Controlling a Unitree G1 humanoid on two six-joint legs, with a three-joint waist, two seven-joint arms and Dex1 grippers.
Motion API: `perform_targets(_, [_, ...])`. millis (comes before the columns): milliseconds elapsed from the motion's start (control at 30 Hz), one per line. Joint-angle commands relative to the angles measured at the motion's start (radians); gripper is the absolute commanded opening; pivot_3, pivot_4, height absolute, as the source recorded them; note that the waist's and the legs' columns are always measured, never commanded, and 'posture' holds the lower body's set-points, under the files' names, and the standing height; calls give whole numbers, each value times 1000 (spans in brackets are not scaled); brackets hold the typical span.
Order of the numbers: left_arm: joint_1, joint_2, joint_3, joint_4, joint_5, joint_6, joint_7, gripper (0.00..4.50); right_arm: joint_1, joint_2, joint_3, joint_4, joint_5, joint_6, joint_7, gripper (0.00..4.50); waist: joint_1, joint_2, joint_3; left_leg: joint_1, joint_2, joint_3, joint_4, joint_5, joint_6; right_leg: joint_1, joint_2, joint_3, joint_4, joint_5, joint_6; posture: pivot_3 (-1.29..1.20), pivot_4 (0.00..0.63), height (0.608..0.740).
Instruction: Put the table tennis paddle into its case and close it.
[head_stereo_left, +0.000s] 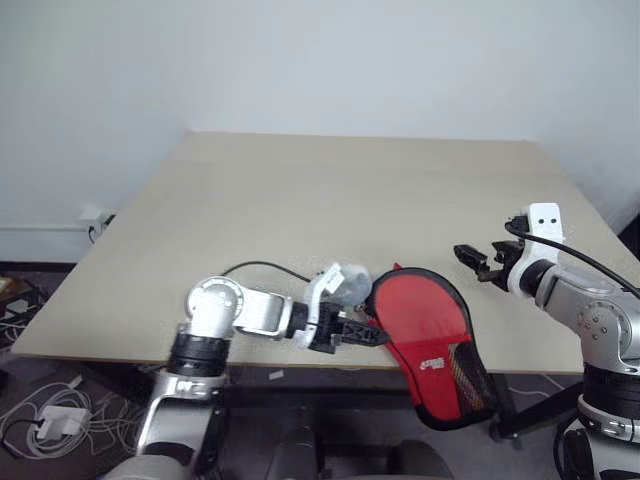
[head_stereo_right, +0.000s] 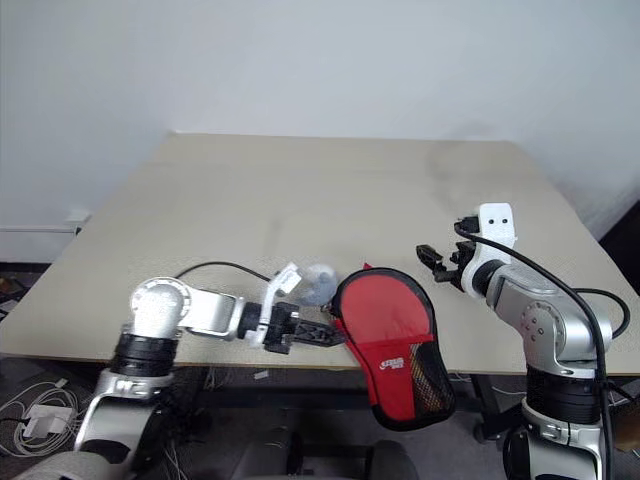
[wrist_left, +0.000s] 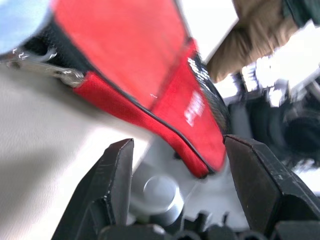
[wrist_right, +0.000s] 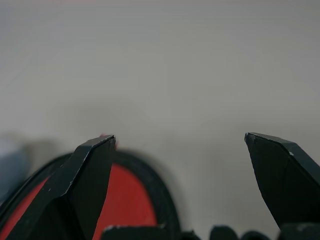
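The red case (head_stereo_left: 425, 320) lies shut at the table's front edge, its narrow end with the white logo and dark mesh hanging over the edge. The paddle is hidden. My left gripper (head_stereo_left: 372, 333) is at the case's left side and stands open. In the left wrist view the case's narrow end (wrist_left: 140, 55) lies between the fingers (wrist_left: 115, 175) without touching them, and a metal zip pull (wrist_left: 60, 74) shows at its seam. My right gripper (head_stereo_left: 478, 262) hovers open over the table, to the right of the case, with nothing between its fingers (wrist_right: 95, 175).
A pale bluish rounded thing (head_stereo_left: 350, 283) sits against the case's round end, by my left wrist. A black cable (head_stereo_left: 265, 266) arcs above the beige table (head_stereo_left: 330, 190) to my left arm's wrist. Cables and a white adapter (head_stereo_left: 60, 420) lie on the floor at left.
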Motion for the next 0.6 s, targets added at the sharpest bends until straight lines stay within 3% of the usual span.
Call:
perform_targets(33, [-41, 86, -5, -64, 70, -134, -192, 3027, 8, -5, 53, -71, 19, 16, 31, 4500, 0, 1, 0, 0, 0, 0, -1, 0, 0, 0, 0, 0, 0, 0, 0, 0, 0, 740])
perform_targets(167, [-130, 171, -112, 34, 261, -309, -361, 3063, 18, 35, 117, -74, 6, 13, 29, 3619, 6, 0, 0, 0, 0, 1, -1, 0, 0, 0, -1, 0, 0, -1, 1, 0, 0, 740])
perform_targets(433, [-217, 124, -264, 210, 565, -599, -516, 3063, 5, 95, 188, -26, -22, -12, 28, 657, 5, 0, 0, -1, 0, 2, -3, 0, 0, -2, -1, 0, -2, 0, 1, 0, 0, 740])
perform_targets(600, [-223, 60, -355, 314, 732, -757, -575, 3063, 2, 121, 233, 30, -69, -40, 11, 657, 5, 0, 1, -1, 0, 2, -2, 0, 0, -2, -1, 0, -2, -1, 1, 0, 0, 740])
